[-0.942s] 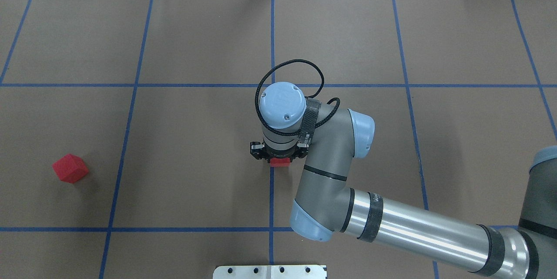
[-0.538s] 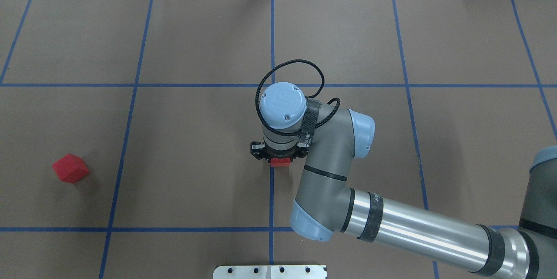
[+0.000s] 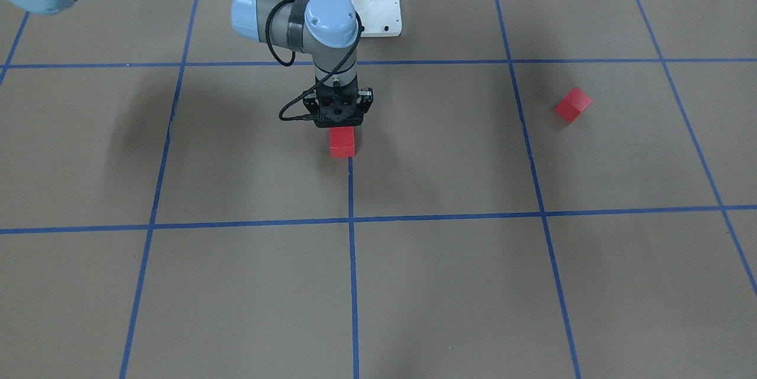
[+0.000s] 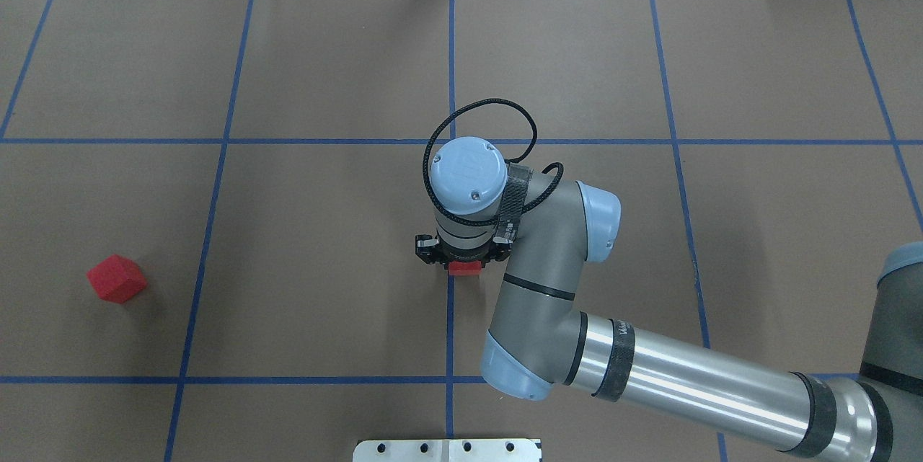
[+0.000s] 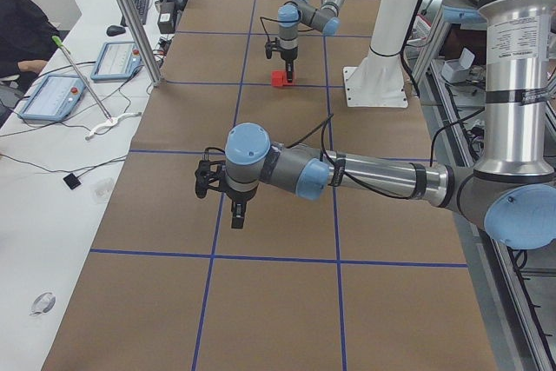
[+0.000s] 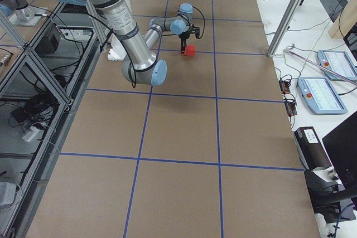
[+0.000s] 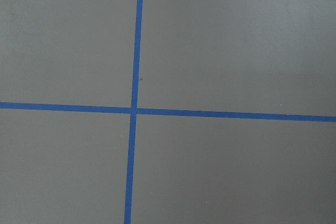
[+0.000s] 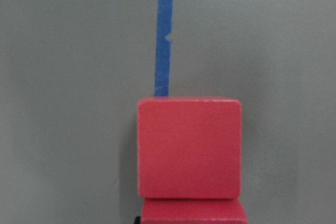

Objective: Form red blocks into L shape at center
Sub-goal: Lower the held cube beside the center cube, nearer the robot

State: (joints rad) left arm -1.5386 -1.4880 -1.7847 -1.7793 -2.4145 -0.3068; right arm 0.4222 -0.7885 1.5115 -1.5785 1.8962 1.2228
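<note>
My right gripper (image 4: pixel 462 262) stands upright over the middle blue tape line (image 4: pixel 449 318) at the center. It looks shut on a red block (image 4: pixel 464 269), which shows at the bottom edge of the right wrist view (image 8: pixel 192 213). A second red block (image 8: pixel 189 148) sits on the paper touching it, in line along the tape, and also shows in the front view (image 3: pixel 342 141). A third red block (image 4: pixel 117 279) lies alone far to my left (image 3: pixel 572 104). My left gripper (image 5: pixel 236 213) shows only in the exterior left view, so I cannot tell its state.
The white metal robot base (image 4: pixel 447 450) is at the near edge. Blue tape lines divide the brown paper into grid squares. The left wrist view shows only a tape crossing (image 7: pixel 133 110). Operator desks with tablets (image 5: pixel 52 97) stand past the table's far edge.
</note>
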